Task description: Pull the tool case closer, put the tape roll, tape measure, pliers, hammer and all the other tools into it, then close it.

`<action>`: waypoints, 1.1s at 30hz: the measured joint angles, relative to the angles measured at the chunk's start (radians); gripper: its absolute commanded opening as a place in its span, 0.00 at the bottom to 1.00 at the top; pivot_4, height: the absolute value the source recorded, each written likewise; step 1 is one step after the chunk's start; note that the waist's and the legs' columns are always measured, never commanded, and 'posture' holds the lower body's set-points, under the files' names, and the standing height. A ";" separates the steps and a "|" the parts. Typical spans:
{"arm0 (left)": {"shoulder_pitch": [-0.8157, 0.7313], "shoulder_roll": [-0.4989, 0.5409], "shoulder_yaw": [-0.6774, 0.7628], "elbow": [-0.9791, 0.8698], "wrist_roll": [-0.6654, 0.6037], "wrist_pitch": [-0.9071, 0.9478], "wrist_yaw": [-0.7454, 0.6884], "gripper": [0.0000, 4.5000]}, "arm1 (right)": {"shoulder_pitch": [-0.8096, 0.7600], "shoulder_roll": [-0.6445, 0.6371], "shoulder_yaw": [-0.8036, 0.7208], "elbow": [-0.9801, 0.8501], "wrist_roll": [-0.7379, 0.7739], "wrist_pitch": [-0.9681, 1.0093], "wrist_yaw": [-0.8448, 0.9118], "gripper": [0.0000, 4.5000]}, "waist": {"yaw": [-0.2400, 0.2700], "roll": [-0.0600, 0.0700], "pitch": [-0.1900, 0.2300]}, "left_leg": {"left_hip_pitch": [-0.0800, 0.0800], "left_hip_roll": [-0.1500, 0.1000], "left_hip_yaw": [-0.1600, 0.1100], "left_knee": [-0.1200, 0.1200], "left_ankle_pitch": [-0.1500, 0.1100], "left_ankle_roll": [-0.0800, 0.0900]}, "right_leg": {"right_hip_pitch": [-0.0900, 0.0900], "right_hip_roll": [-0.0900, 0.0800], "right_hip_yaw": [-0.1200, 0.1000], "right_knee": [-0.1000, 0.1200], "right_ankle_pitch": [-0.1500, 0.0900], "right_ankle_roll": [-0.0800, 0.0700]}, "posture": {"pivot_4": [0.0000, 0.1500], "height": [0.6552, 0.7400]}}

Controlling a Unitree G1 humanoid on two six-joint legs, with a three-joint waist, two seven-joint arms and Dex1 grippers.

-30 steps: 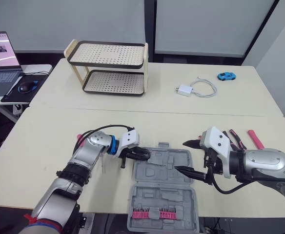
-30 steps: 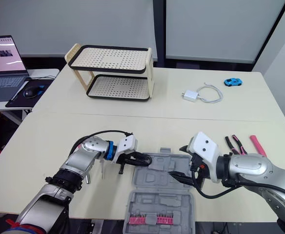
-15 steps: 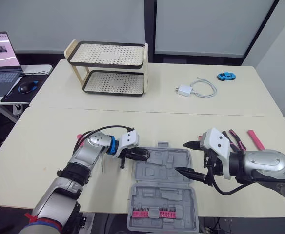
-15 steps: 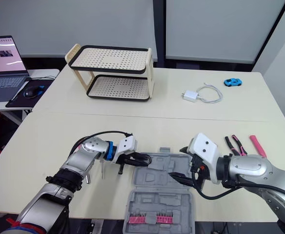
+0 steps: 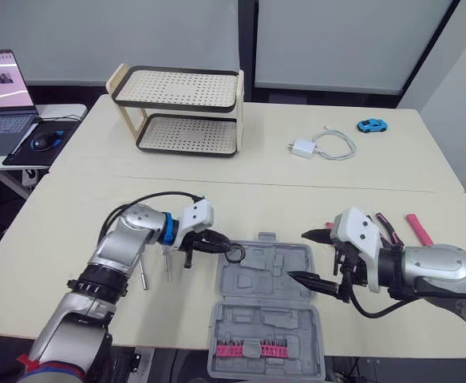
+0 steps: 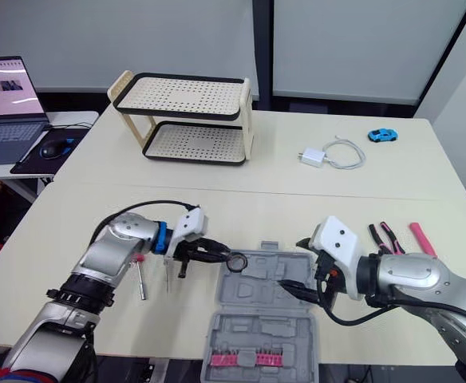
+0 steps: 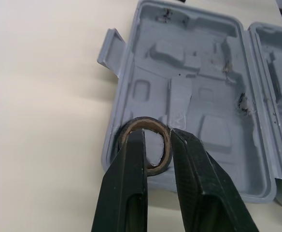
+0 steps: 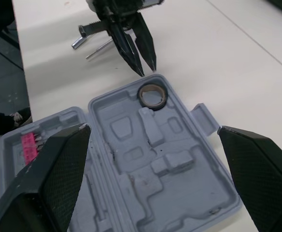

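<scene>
The tape roll [image 8: 153,90] lies flat in a corner pocket of the open grey tool case [image 5: 269,315], in the lower centre of the head views. It is in the half of the case farther from the robot, at its left end. The left gripper [image 5: 219,244] points at the roll from the left. Its two fingers are parted by a narrow gap and hold nothing. In the right wrist view their tips stop just outside the case rim, short of the roll. In the left wrist view the fingers overlap the roll's two sides, so whether they brush it is hard to say. Most likely they are just clear of it.

The right gripper [image 5: 309,257] hangs over the right end of the same half, spread wide and empty, well apart from the roll.

A second ago the left gripper reached slightly farther right, with its tips over the case corner and the roll at them. It has since risen a little and shifted slightly toward the left of the frame, uncovering a screwdriver [image 6: 140,279] on the table [image 5: 73,239]. The right gripper has barely moved.
</scene>
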 measured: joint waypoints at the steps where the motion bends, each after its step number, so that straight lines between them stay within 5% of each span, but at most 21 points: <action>1: 0.002 0.015 0.024 -0.008 -0.015 0.010 0.000 0.18 | 0.013 -0.004 -0.016 0.001 -0.005 -0.006 0.001 1.00 | 0.001 0.000 0.000 | 0.000 0.000 0.000 0.000 0.000 0.000 | 0.000 0.000 0.000 0.000 0.000 0.000 | 1.00 0.94; 8: 0.194 0.176 0.275 -0.143 -0.129 0.105 0.075 0.22 | 0.324 -0.048 -0.303 0.047 -0.167 -0.172 0.078 1.00 | 0.002 0.001 0.001 | 0.000 0.000 0.000 -0.003 0.000 0.000 | 0.002 -0.001 -0.001 -0.006 0.000 0.000 | 1.00 0.94; 13: 0.448 0.271 0.488 -0.184 -0.171 0.144 0.127 0.52 | 0.564 -0.007 -0.546 0.143 -0.294 -0.322 0.189 1.00 | 0.006 0.002 0.001 | 0.004 0.000 0.001 -0.004 0.000 0.000 | 0.006 -0.002 -0.001 -0.007 -0.001 -0.001 | 1.00 0.94; 20: 0.745 0.297 0.681 -0.115 -0.172 0.110 0.142 0.99 | 0.770 0.059 -0.696 0.316 -0.412 -0.493 0.316 1.00 | 0.008 0.003 0.001 | 0.006 0.001 0.002 -0.004 0.000 0.000 | 0.008 -0.002 -0.001 -0.007 -0.002 -0.002 | 1.00 0.94; 33: 0.917 0.240 0.752 -0.115 -0.178 0.070 0.217 0.99 | 0.857 0.083 -0.790 0.534 -0.469 -0.618 0.427 1.00 | 0.008 0.004 -0.001 | 0.011 0.001 0.007 -0.013 0.000 -0.001 | 0.008 -0.004 0.001 -0.008 -0.003 -0.005 | 1.00 0.94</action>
